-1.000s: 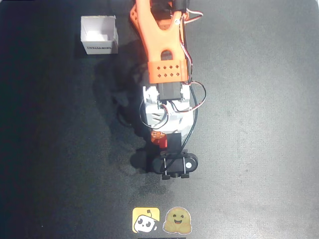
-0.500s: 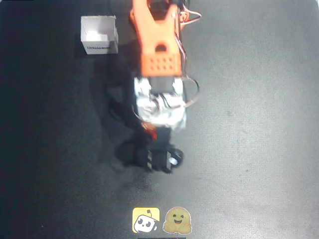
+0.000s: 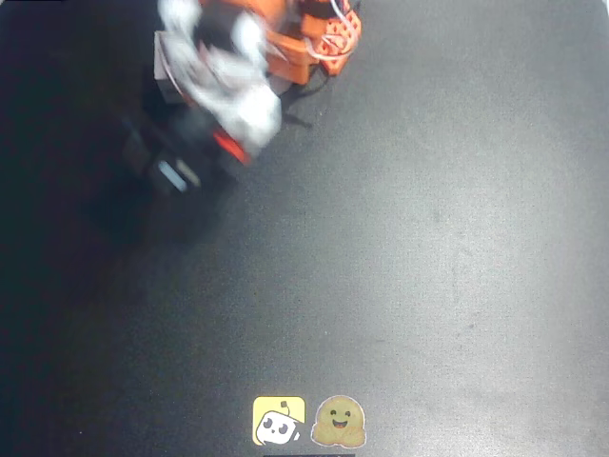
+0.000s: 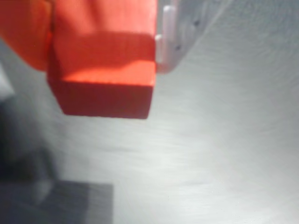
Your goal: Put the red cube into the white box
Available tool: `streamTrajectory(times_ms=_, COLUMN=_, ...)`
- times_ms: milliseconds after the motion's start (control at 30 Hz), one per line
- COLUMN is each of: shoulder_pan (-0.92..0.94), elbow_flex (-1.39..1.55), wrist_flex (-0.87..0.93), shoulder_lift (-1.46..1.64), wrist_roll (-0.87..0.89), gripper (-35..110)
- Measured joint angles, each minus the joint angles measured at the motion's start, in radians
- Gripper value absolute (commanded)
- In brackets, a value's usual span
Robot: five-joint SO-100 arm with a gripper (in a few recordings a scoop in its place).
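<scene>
Gripping the red cube (image 4: 105, 88), the hand (image 3: 205, 157) is hanging over the far left part of the dark tabletop (image 3: 428, 238) in the overhead view, blurred by motion. In the wrist view the cube is sitting clamped against an orange finger (image 4: 100, 21) at the top of the picture, with a pale, whitish part of the hand just to its right, and the grey tabletop is streaking past below it. In the overhead view a small red patch (image 3: 226, 146), probably the cube, is showing at the lower edge of the arm's white and orange body.

The white box (image 3: 167, 76) is standing near the far left corner of the tabletop, mostly covered by the arm; any printing on its side is too hidden and smeared to read.

Two stickers are lying side by side at the near edge: a yellow square one with a white cartoon figure (image 3: 279, 421) and a tan smiling face (image 3: 339, 422) just right of it. Neither is carrying legible writing.
</scene>
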Motion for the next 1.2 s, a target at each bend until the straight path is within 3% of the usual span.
streamTrajectory(times_ms=433, shoulder_pan=0.669, elbow_flex=0.023, wrist_flex=0.048, shoulder_lift=0.103, wrist_roll=-0.238, gripper=0)
streamTrajectory(times_ms=800, shoulder_pan=0.736, elbow_flex=0.067, wrist_flex=0.046, shoulder_lift=0.141, wrist_roll=-0.255, gripper=1)
streamTrajectory(times_ms=933, shoulder_pan=0.744, elbow_flex=0.075, wrist_flex=0.048, shoulder_lift=0.141, wrist_roll=-0.308, gripper=15)
streamTrajectory(times_ms=1200, shoulder_pan=0.746, elbow_flex=0.078, wrist_flex=0.048, shoulder_lift=0.144, wrist_roll=-0.446, gripper=23)
